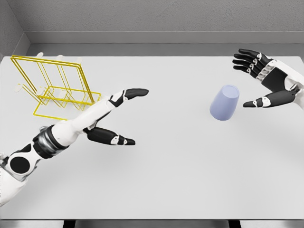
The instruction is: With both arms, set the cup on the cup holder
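Head view: the cup (224, 102) is seen upside down on the tabletop (190, 166), just beside the right hand (268, 80), fingers (247, 61) spread, nothing held; the left hand (114, 118) is spread open too, near the rack (54, 85).

A: Light even and bright, no single lamp evident. White table (190, 180) reads near flat, no glare spots.

B: Shadows?

A: Faint. Soft grey patch under the left hand (116, 116), another just beside the base of the cup (224, 102). Thin pale traces under the yellow rack (57, 85) at far left.

B: Sharpness?

A: Crisp across near and far, nothing out of focus, no motion smear. Slight jagged edges on the rack wires. Back wall (166, 19) grainy grey, darker toward the far left corner. No bending at the edges.
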Tool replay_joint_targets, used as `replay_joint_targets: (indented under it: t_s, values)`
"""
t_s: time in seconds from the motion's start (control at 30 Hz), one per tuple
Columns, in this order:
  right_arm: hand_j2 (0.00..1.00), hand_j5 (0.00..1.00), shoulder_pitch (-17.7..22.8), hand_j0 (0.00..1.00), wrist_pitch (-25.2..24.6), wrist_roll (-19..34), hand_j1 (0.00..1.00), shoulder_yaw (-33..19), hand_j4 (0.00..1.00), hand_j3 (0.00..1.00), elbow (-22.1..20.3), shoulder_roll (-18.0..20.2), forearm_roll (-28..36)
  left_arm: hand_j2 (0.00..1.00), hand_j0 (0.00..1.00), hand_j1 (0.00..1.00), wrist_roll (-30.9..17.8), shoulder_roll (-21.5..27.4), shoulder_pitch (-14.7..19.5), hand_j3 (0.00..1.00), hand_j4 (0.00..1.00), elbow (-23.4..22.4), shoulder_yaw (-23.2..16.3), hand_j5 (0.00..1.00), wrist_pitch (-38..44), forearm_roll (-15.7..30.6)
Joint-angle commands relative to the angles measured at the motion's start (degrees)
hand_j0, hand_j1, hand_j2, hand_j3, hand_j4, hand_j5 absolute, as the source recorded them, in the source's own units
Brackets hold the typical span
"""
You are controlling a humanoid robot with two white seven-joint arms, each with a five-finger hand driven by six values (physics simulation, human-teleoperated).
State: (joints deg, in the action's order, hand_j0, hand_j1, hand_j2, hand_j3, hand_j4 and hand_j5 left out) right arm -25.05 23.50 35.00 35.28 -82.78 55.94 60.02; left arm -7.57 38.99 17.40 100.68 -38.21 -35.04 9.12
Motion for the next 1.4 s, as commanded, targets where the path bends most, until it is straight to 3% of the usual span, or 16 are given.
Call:
replay_joint_targets:
  t_s: [0.0, 0.07, 0.1, 0.23, 0.33, 0.4, 0.43, 0.5, 0.57, 0.67, 1.07, 1.2, 1.3, 1.37]
  values:
    - [1.00, 1.00, 0.00, 1.00, -0.04, 0.00, 1.00, -0.03, 1.00, 1.00, 0.07, -0.04, 0.45, 1.00, 1.00, 1.00, -0.08, -0.67, 0.09, 1.00, 1.00, -0.05, -1.87, 1.00, 0.04, 0.46]
    - [1.00, 1.00, 0.70, 1.00, -0.04, 0.00, 1.00, -0.12, 1.00, 1.00, 0.25, -0.04, 0.45, 1.00, 1.00, 1.00, -0.26, -1.28, 0.52, 1.00, 1.00, -0.05, -2.48, 1.00, 0.04, 0.72]
    - [1.00, 1.00, 0.79, 1.00, -0.04, 0.00, 1.00, -0.12, 1.00, 1.00, 1.13, -0.13, 0.36, 1.00, 1.00, 1.00, -0.43, -1.20, 1.93, 1.00, 1.00, -0.13, -4.59, 1.00, 0.04, 0.81]
    - [1.00, 1.00, 1.85, 1.00, -0.04, 0.00, 1.00, -0.30, 1.00, 1.00, 5.87, -0.31, 0.36, 1.00, 1.00, 1.00, -1.05, -1.20, 2.90, 1.00, 1.00, -0.13, -5.12, 1.00, 0.04, 0.55]
    - [1.00, 1.00, 2.46, 1.00, 0.05, 0.00, 1.00, -2.14, 1.00, 1.00, 9.04, -3.56, 0.36, 1.00, 1.00, 1.00, -1.05, -2.25, 3.52, 1.00, 1.00, -0.13, -5.12, 1.00, 0.04, 0.46]
    - [1.00, 1.00, 3.87, 1.00, 0.05, 0.00, 1.00, -2.23, 1.00, 1.00, 11.06, -4.26, 0.36, 1.00, 1.00, 1.00, -0.96, -2.43, 3.52, 1.00, 1.00, -0.13, -5.21, 1.00, 0.04, 2.22]
    - [1.00, 1.00, 3.87, 1.00, 0.05, 0.00, 1.00, -2.23, 1.00, 1.00, 12.81, -6.02, 0.36, 1.00, 1.00, 1.00, -0.87, -2.60, 3.69, 1.00, 1.00, -0.13, -7.49, 1.00, 0.67, 5.20]
    - [1.00, 1.00, 4.75, 1.00, -0.04, 0.00, 1.00, -3.90, 1.00, 1.00, 15.28, -8.22, 0.36, 1.00, 1.00, 1.00, -0.87, -2.60, 3.69, 1.00, 1.00, -0.22, -7.85, 1.00, 5.50, 8.72]
    - [1.00, 1.00, 5.36, 1.00, 0.05, 0.00, 1.00, -4.25, 1.00, 1.00, 16.07, -9.10, 0.18, 1.00, 1.00, 1.00, -0.78, -2.60, 4.13, 1.00, 1.00, -0.40, -7.85, 1.00, 15.61, 13.38]
    - [1.00, 1.00, 5.36, 1.00, 0.05, 0.00, 1.00, -4.25, 1.00, 1.00, 18.62, -10.94, -1.48, 1.00, 1.00, 1.00, -0.43, -3.57, 4.66, 1.00, 1.00, -1.01, -7.67, 1.00, 23.35, 13.12]
    - [1.00, 1.00, 5.36, 1.00, -0.04, 0.00, 1.00, -6.10, 1.00, 1.00, 19.23, -14.81, -7.02, 1.00, 1.00, 1.00, -0.43, -6.12, 4.57, 1.00, 1.00, -1.01, -7.32, 1.00, 23.61, 12.15]
    - [1.00, 1.00, 5.27, 1.00, 0.05, 0.00, 1.00, -6.18, 1.00, 1.00, 20.20, -16.39, -9.84, 1.00, 1.00, 1.00, -0.87, -6.65, 4.75, 1.00, 1.00, -4.18, -7.05, 1.00, 23.61, 12.33]
    - [1.00, 1.00, 5.27, 1.00, 0.05, 0.00, 1.00, -6.18, 1.00, 1.00, 21.08, -17.09, -10.01, 1.00, 1.00, 1.00, -0.87, -10.60, 4.75, 1.00, 1.00, -8.39, -7.05, 1.00, 23.52, 12.15]
    - [1.00, 1.00, 5.10, 1.00, 0.05, 0.00, 1.00, -6.18, 1.00, 1.00, 21.34, -17.80, -10.01, 1.00, 1.00, 1.00, -0.78, -10.69, 4.48, 1.00, 1.00, -9.19, -6.97, 1.00, 23.00, 12.15]
